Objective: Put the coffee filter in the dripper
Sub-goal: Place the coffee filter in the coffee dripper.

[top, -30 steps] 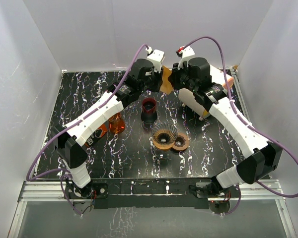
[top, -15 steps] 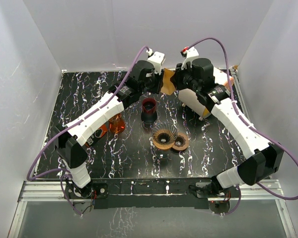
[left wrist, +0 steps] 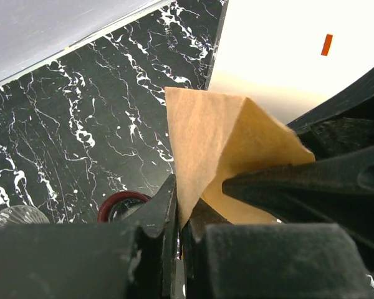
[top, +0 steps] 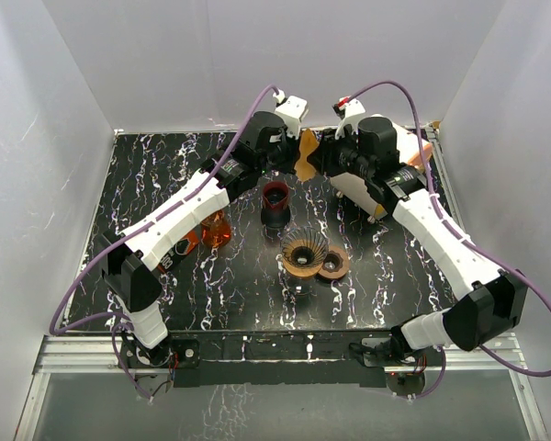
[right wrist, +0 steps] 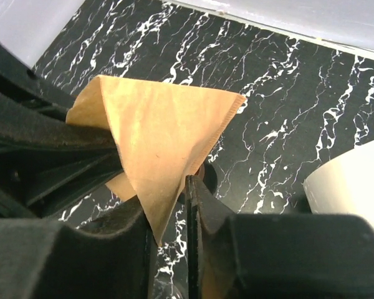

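**Filter aloft at the back, dripper empty**

The brown, cone-shaped paper coffee filter (top: 305, 154) is off the surface, held up between the two pincers near the back wall; the ribbed brown dripper (top: 305, 251) stands well apart from it, nearer the arm bases on the black, white-veined marble surface (top: 386, 276), with no paper inside it. The pick-up therefore looks done; opening out the paper, carrying it to the dripper and seating it in the cone all appear left to do.

The left pincer (left wrist: 177, 202) is pressed together on one edge of the filter, the paper rising from between its fingers; the right pincer (right wrist: 171, 199) stands slightly spread, the lower tip of the paper hanging in the narrow gap between its fingers, and whether it bears on the paper at all cannot be told.

Both arms stretch far forward and inward; their wrists meet head-on over the back of the surface, just beyond a dark red cup (top: 275, 204); the right forearm passes over a cream-white container (top: 356, 184).
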Controlling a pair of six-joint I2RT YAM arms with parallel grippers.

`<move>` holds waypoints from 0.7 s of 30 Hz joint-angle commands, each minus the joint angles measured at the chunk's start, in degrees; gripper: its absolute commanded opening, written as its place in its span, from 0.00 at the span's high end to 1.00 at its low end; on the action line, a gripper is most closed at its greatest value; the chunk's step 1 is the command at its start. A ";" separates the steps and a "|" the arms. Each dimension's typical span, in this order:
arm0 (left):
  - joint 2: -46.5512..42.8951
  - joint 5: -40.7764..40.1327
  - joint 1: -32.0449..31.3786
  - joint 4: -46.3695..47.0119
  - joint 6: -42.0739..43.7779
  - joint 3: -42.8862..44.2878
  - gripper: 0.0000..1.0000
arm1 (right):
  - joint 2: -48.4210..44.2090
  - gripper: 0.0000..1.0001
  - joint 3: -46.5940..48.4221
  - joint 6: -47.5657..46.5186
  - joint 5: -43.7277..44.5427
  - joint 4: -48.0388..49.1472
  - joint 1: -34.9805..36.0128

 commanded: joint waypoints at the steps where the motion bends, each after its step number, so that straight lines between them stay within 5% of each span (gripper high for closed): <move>1: -2.07 1.95 0.00 0.07 3.52 1.60 1.00 | -3.36 0.76 -1.36 -1.20 -5.38 5.12 -0.60; 5: -3.99 3.96 -0.02 -0.90 7.24 0.03 1.00 | -4.42 0.61 -1.77 -3.09 -5.87 4.88 -1.24; 12: -7.61 4.18 0.05 -4.30 14.89 -0.97 1.00 | -7.46 0.26 -2.52 -6.32 -21.18 4.98 -4.17; 21: -12.81 16.12 0.69 -16.88 26.08 1.94 1.00 | -13.99 0.13 -2.76 -11.98 -30.48 -0.72 -9.32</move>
